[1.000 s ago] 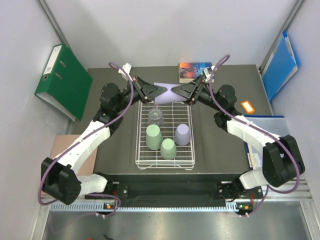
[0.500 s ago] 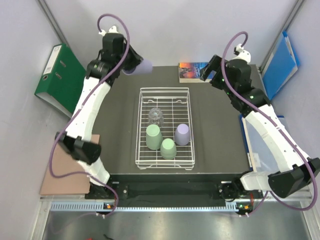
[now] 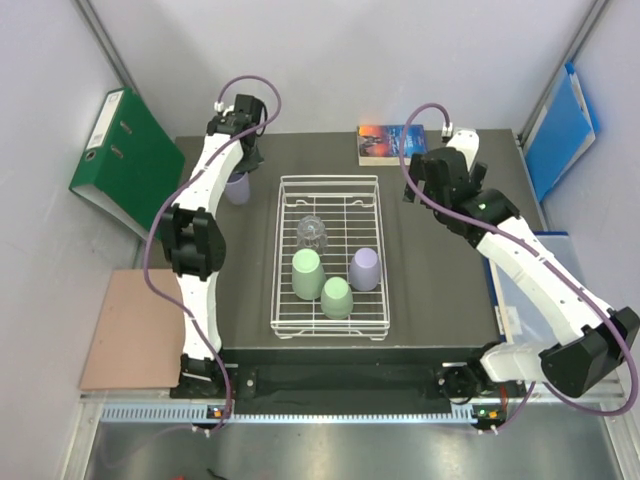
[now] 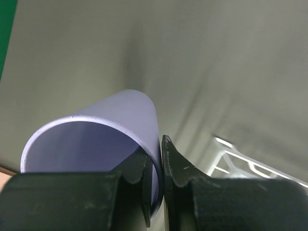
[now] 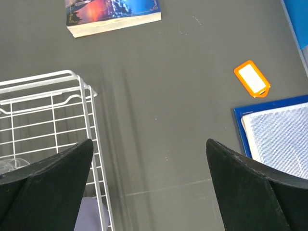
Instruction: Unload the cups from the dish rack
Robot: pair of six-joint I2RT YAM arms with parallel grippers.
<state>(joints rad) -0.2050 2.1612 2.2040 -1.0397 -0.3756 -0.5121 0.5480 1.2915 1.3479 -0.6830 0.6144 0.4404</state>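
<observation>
Five cups in all. Four stood in the dish rack (image 3: 328, 179): two pale green cups (image 3: 306, 273) (image 3: 336, 297), one lilac cup (image 3: 364, 268) and one clear glass (image 3: 312, 232). The second lilac cup (image 4: 96, 139), outside the rack on its left, was pinched by its wall in the left gripper (image 4: 161, 149). The right gripper (image 5: 149, 142) hung spread wide over the table (image 5: 183, 96).

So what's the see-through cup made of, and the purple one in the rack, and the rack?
See-through cup: probably glass, clear with glinting ribs. Purple cup: looks like plastic, solid matte colour. Rack: likely coated metal wire, thin white grid.
</observation>
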